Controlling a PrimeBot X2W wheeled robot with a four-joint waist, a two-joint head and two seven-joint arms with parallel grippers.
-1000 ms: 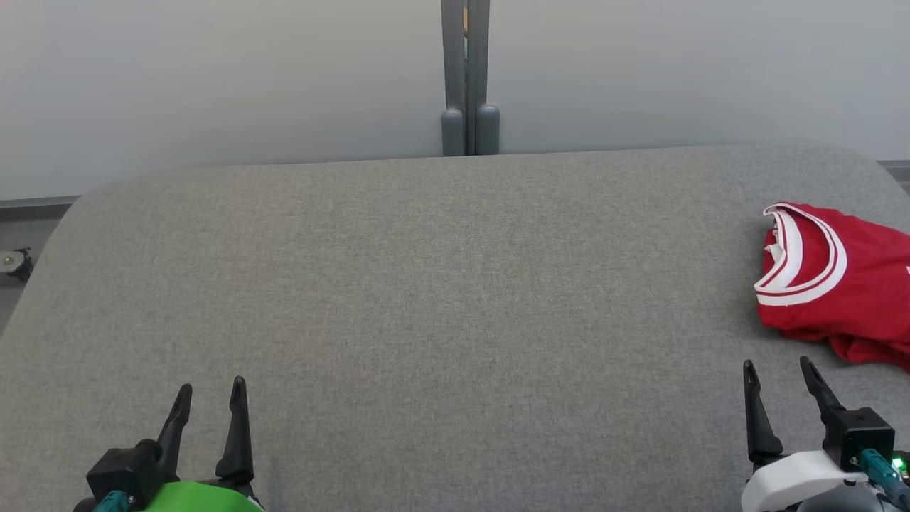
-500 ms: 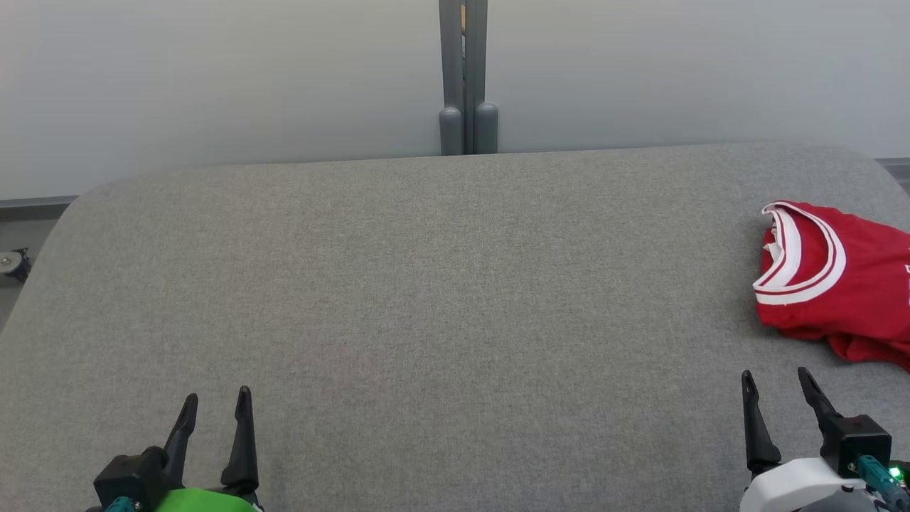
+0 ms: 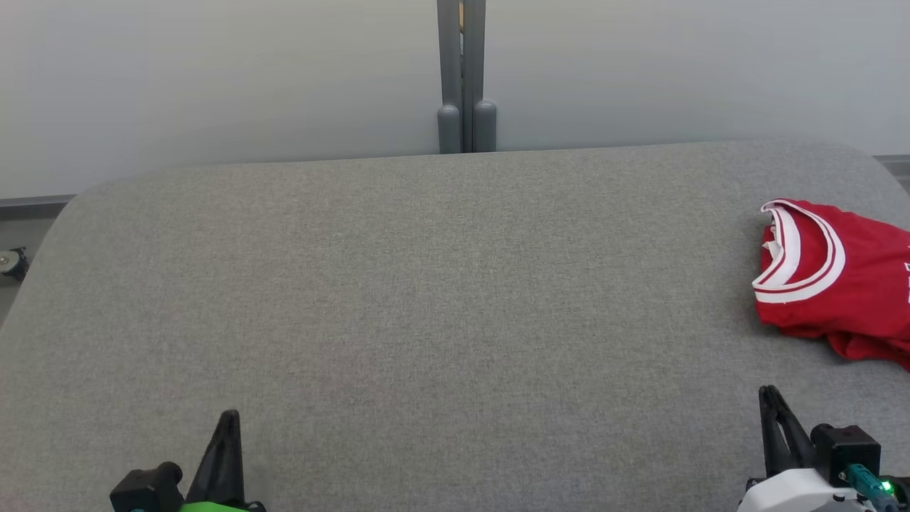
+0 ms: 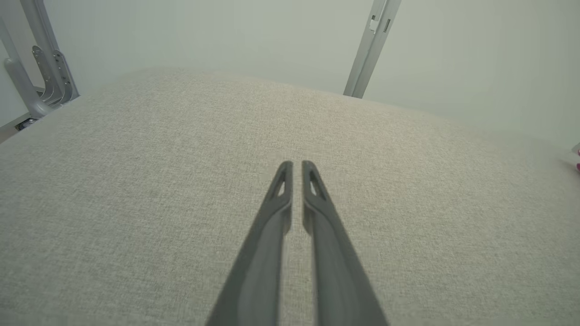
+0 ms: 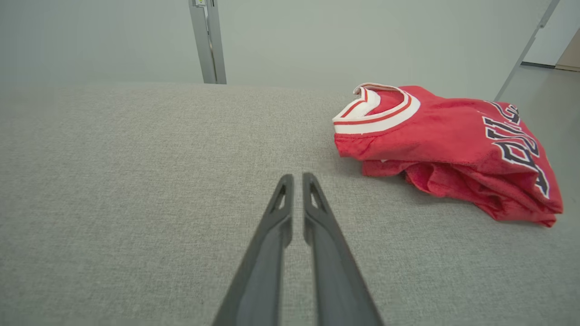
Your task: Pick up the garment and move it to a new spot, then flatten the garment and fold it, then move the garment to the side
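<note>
- More than half of the garment [image 3: 839, 284] makes it into the head view, and the rest runs off the right edge. It's a red jersey lying in a loose folded bundle on the grey padded table [image 3: 441, 284], well to the right of the grey post [image 3: 462, 71] and nearer the robot than it.
- The right wrist view gets the whole bundle. The white-and-red striped collar [image 5: 376, 111] is on the end facing the post, and the dark lettering [image 5: 516, 145] is on the end away from it. The letters bend over the folds, so I can't read the word.
- The lower layers are bunched up, and I honestly can't tell which part of the jersey is which down there.
- The left gripper [image 3: 226, 419] sits low and to the left of the post, with its body mostly chopped off by the bottom edge of the head view. Its fingers are drawn together, with just a thin slit between them in the left wrist view, and nothing is in them. Only bare table is under them, and the tips are clear of it.
- The right gripper [image 3: 771, 395] is far to the right of the post, also clipped at the bottom. Same deal here: fingers nearly pressed together and empty. It's near the garment but apart from it, not touching.
- A small wheel [image 3: 11, 262] sits off the table, far left of the post, half cut by the edge and too tiny to make out.
</note>
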